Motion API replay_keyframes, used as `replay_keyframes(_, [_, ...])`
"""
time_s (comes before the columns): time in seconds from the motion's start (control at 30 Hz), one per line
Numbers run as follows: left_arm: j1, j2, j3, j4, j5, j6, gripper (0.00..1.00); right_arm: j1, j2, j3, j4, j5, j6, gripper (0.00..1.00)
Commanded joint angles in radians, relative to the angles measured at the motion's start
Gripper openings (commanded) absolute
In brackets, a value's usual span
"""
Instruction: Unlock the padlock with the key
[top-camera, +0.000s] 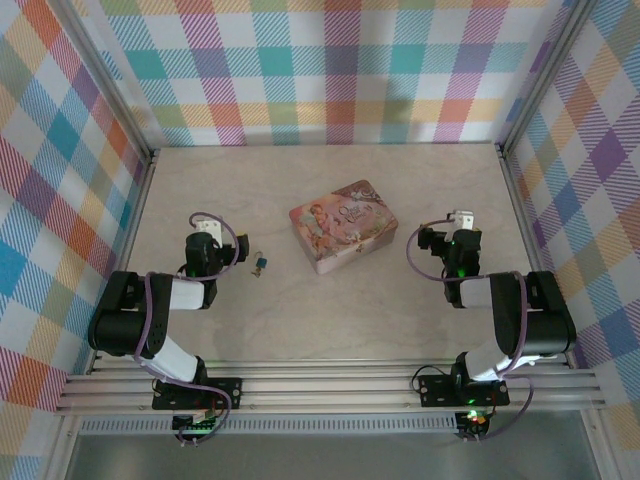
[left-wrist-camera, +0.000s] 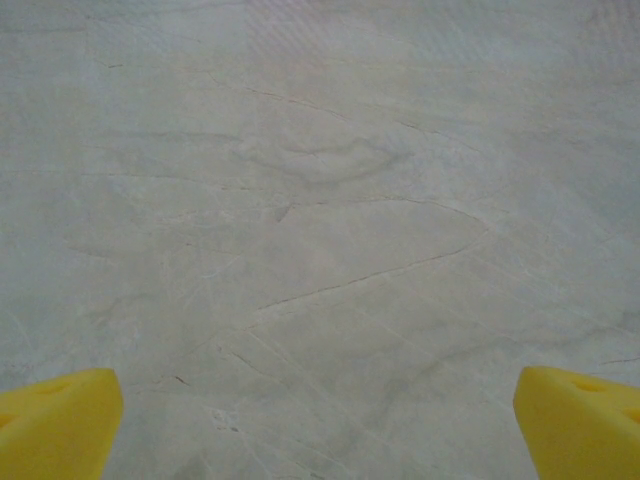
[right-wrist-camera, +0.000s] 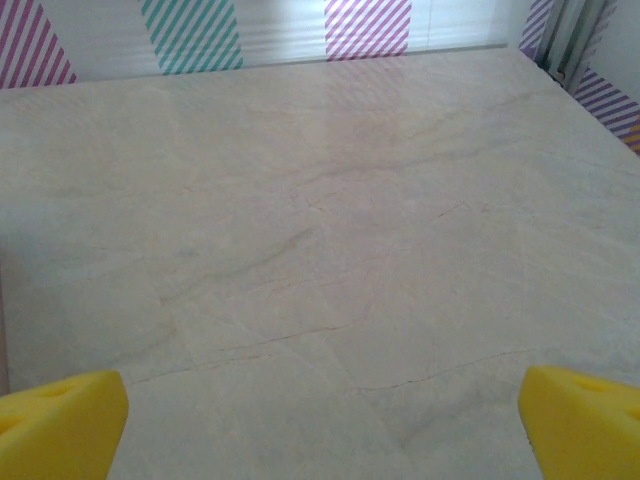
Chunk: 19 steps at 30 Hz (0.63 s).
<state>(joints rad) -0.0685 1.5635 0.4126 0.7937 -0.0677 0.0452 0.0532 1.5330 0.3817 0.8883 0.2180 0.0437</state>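
Top external view: the padlock (top-camera: 259, 266) lies on the worktop (top-camera: 330, 330), at 8 o'clock from the pink tin (top-camera: 343, 225) and 4 o'clock from the left end effector (top-camera: 207, 226). The right end effector (top-camera: 462, 217) sits at 3 o'clock from the tin. Both wrist views show yellow fingers (left-wrist-camera: 55, 420) spread wide and released, grasping nothing.

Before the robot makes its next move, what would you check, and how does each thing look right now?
1. Left tool open, holding nothing: ok.
2. Right tool open, holding nothing: ok.
3. Padlock lies unobstructed, beside the left tool: ok.
4. Key spotted: ok.
5. Pink tin apart from the padlock: ok.
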Motion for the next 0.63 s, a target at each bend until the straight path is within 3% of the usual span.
replay_keyframes(0.0, [0.007,0.003,0.012,0.006,0.016,-0.01,1.0,-0.005,0.001,0.002,-0.008,-0.015,0.002,1.0])
replay_keyframes(0.6, [0.009,0.003,0.013,0.007,0.017,-0.01,1.0,-0.004,0.001,0.002,-0.007,-0.021,0.001,1.0])
